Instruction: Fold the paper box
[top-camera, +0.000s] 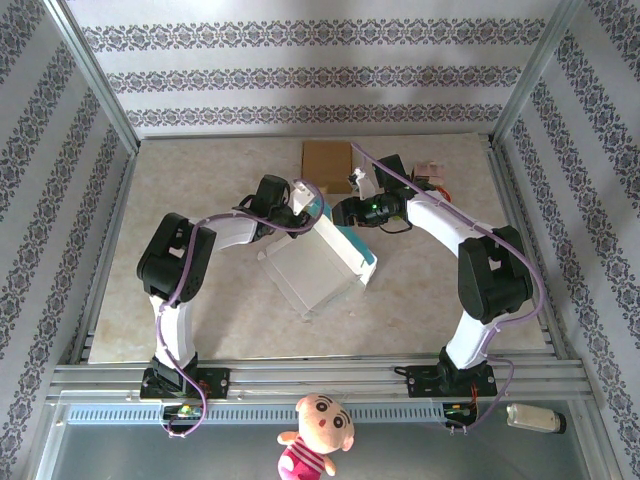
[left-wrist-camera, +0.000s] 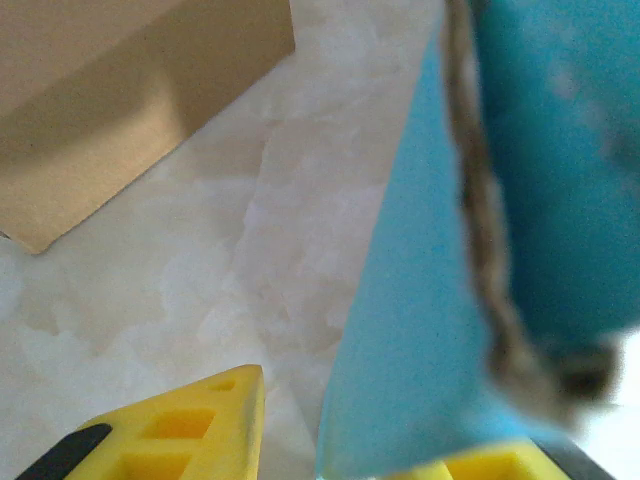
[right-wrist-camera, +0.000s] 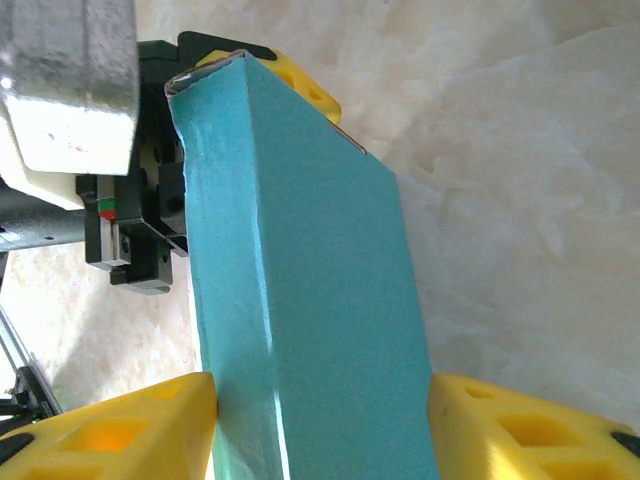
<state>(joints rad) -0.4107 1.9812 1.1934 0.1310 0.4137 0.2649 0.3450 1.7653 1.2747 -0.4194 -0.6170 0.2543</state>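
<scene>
Top external view showed the paper box (top-camera: 318, 268) lying near the middle of the table (top-camera: 200, 300), the left gripper at its upper end and the right gripper (top-camera: 345, 213) hovering over it. From above, the box was a broad white panel with a teal strip along its right edge, set at a slant to the table's sides. A flat brown cardboard piece (top-camera: 328, 158) lay behind it, apart from it.

On the right wrist camera, the right gripper (right-wrist-camera: 325, 400) was part open above the box (right-wrist-camera: 310, 280). The teal panel showed across the whole gap between the two yellow fingers (right-wrist-camera: 130, 425) but touched neither. That panel ran long and narrow away from the camera, with a lengthwise crease and a pale edge at its far end, where the left gripper's yellow finger (right-wrist-camera: 300, 85) sat against it.

On the left wrist camera, the left gripper (left-wrist-camera: 360, 420) stood parted. The teal wall of the box (left-wrist-camera: 400, 330) lay close by the right-hand finger, while the other finger (left-wrist-camera: 180, 430) was clear of it with bare table between. A frayed brownish edge ran down the teal, too blurred to read further. The cardboard (left-wrist-camera: 120, 100) lay on the table beyond.
</scene>
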